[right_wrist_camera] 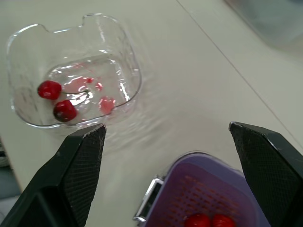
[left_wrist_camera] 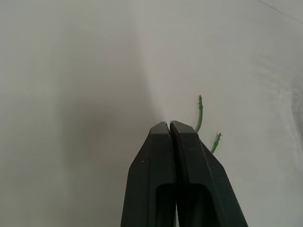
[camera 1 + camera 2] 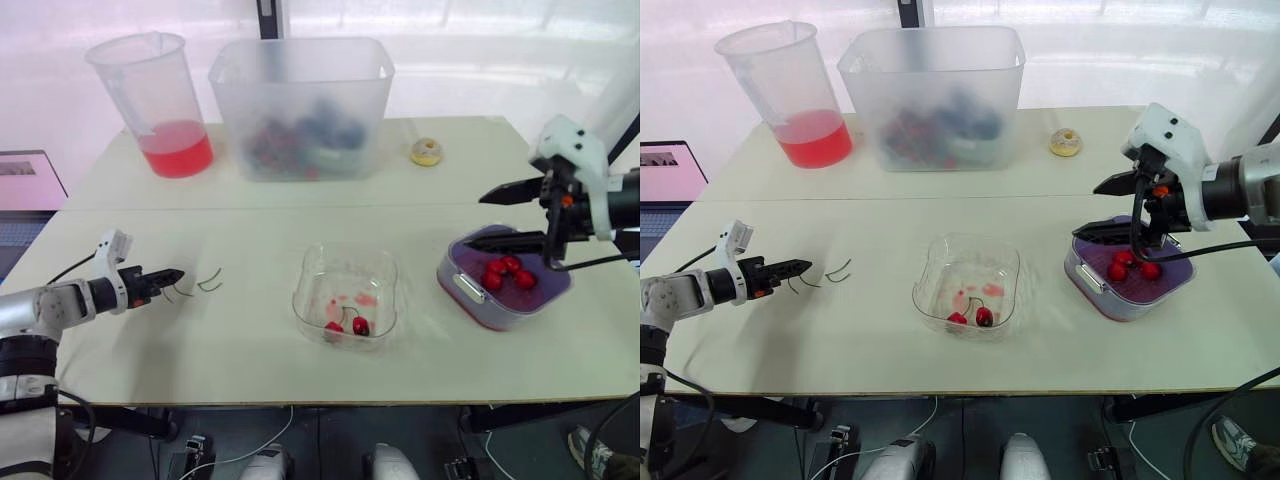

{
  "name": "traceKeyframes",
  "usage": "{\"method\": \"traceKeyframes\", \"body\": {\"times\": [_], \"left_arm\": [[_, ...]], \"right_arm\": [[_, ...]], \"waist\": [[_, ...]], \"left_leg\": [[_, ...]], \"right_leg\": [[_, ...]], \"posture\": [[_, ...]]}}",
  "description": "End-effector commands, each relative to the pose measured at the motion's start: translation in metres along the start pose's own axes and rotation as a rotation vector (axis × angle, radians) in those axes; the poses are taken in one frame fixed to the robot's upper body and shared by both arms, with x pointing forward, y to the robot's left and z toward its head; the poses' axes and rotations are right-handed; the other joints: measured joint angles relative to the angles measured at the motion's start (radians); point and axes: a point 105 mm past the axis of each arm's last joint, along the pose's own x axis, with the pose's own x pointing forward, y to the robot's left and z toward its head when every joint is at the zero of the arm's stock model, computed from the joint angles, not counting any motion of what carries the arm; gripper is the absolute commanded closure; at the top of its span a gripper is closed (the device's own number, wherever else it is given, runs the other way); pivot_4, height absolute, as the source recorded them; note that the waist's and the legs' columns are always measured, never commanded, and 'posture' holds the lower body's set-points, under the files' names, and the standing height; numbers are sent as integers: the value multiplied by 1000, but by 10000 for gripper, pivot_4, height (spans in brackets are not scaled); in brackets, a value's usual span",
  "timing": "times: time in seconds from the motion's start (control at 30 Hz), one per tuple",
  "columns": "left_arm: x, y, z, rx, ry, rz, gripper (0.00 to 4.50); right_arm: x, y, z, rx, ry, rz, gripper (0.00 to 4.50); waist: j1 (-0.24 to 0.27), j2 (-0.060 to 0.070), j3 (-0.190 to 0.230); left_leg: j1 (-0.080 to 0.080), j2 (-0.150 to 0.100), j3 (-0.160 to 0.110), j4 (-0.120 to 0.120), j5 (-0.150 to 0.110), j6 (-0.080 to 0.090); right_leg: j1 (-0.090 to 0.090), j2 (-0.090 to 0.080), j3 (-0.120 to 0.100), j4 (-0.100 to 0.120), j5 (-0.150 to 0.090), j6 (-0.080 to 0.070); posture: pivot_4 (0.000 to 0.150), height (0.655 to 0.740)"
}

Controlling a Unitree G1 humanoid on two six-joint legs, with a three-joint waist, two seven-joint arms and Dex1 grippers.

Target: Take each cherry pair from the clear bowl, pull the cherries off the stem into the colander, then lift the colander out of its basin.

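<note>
The long cream table has a matte, faintly scuffed top. Taking its far edge as twelve o'clock, the clear bowl sits near the middle, a little toward six. It is a thin, glossy, squarish dish with wavy rounded corners and pink smears of juice on its floor. One cherry pair lies against its near wall, one fruit bright red and the other darker, with a thin stem curving between them.

At about four o'clock is the colander, a rounded purple insert pricked all over with small holes. It is seated inside its basin, whose smooth tinted wall has a pale clip on the side facing the bowl. Several loose, shiny red cherries are heaped inside.

The right gripper hangs over the colander's bowl-side rim. Its two tapered black fingers, textured on the inner faces, are spread wide apart with nothing between them.

Out at nine o'clock the left gripper lies low over the tabletop. Its fingertips are pressed flat together, and I can see a thin green stem clamped between them. Another thin curled green stem lies on the table just beyond them.

Along the back, a tall translucent jug at eleven holds red liquid. A frosted rectangular tub stands at twelve with blurry dark contents. A small pale ring-shaped thing sits at one.
</note>
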Motion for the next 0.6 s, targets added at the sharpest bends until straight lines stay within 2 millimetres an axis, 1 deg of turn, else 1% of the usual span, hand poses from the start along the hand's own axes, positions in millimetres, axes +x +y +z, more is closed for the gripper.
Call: {"method": "traceKeyframes", "body": {"times": [0.03, 0.07, 0.1, 0.17, 0.2, 0.23, 0.27, 0.33, 0.37, 0.4, 0.43, 0.47, 0.53, 0.57, 0.6], "left_arm": [[-13, -3, 25, 39, -78, 3, 26291], [-16, -2, 29, 46, -88, 9, 21272], [-19, -1, 33, 55, -99, 16, 17165], [-24, 0, 39, 72, -118, 33, 6615], [-25, 1, 41, 78, -127, 43, 2528], [-28, 4, 46, 99, -144, 64, 1171], [-36, 7, 57, 115, -191, 90, 1171], [-45, 9, 69, 130, -245, 115, 1171], [-52, 8, 77, 173, -267, 133, 1171], [-56, 1, 87, 249, -297, 109, 1171], [-58, -20, 95, 353, -312, 16, 1171], [-59, -36, 99, 424, -316, -56, 1171], [-56, -73, 95, 625, -290, -226, 1171], [-55, -91, 93, 672, -289, -308, 1171], [-55, -103, 90, 698, -288, -365, 1171]], "right_arm": [[-2, 12, 15, -43, -47, 19, 0], [0, 14, 15, -40, -48, 25, 0], [2, 15, 15, -41, -47, 28, 0], [3, 15, 16, -39, -47, 29, 0], [4, 16, 16, -38, -46, 29, 0], [4, 17, 16, -36, -48, 33, 0], [6, 18, 17, -34, -46, 42, 0], [7, 20, 18, -31, -42, 51, 0], [8, 22, 21, -28, -59, 68, 0], [10, 24, 24, -33, -72, 86, 0], [13, 25, 27, -47, -80, 107, 0], [15, 25, 28, -57, -83, 119, 0], [20, 25, 30, -116, -63, 141, 0], [25, 28, 31, -154, -49, 166, 0], [27, 30, 31, -180, -38, 184, 0]], "waist": [[-1, 0, 0], [-1, 0, 0], [-2, 0, 0], [-3, 0, 0], [-2, 0, 0], [-2, 0, 0], [-2, 0, 0], [-1, 0, 0], [-2, 0, 0], [-2, 0, 0], [-2, 0, 0], [-2, 0, 0], [2, 0, 0], [3, 0, 0], [3, 0, 0]], "left_leg": [[0, 0, 0, 0, 0, 0], [0, 0, 0, 0, 0, 0], [0, 0, 0, 0, 0, 0], [0, 0, 0, 0, 0, 0], [0, 0, 0, 0, 0, 0], [0, 0, 0, 0, 0, 0], [0, 0, 0, 0, 0, 0], [0, 0, 0, 0, 0, 0], [0, 0, 0, 0, 0, 0], [0, 0, 0, 0, 0, 0], [0, 0, 0, 0, 0, 0], [0, 0, 0, 0, 0, 0], [0, 1, 0, 0, 0, 0], [0, 1, 0, 0, 0, 0], [0, 1, 0, 0, 0, 0]], "right_leg": [[0, 0, 0, 0, 0, 0], [0, 0, 0, 0, 0, 0], [0, 0, 0, 0, 0, 0], [-1, 0, 0, 0, 0, 0], [-1, 0, 0, 1, 0, 0], [-1, 0, 0, 1, 0, 0], [-1, 0, 0, 1, 0, 0], [-1, 0, 0, 1, 0, 0], [-1, 0, 0, 1, 0, 0], [-1, 0, 0, 1, 0, 0], [-1, 0, 0, 1, 0, 0], [-1, 0, 0, 1, 0, 0], [-1, 0, 0, 1, 0, 0], [0, -1, 0, 0, 0, 0], [0, -1, 0, 0, 0, 0]], "posture": [[1500, 7400], [1500, 7400], [1500, 7400], [1500, 7400], [1500, 7400], [1500, 7400], [1500, 7400], [1500, 7400], [1500, 7400], [1500, 7400], [1500, 7400], [1500, 7400], [1500, 7400], [1500, 7400], [1500, 7400]]}}
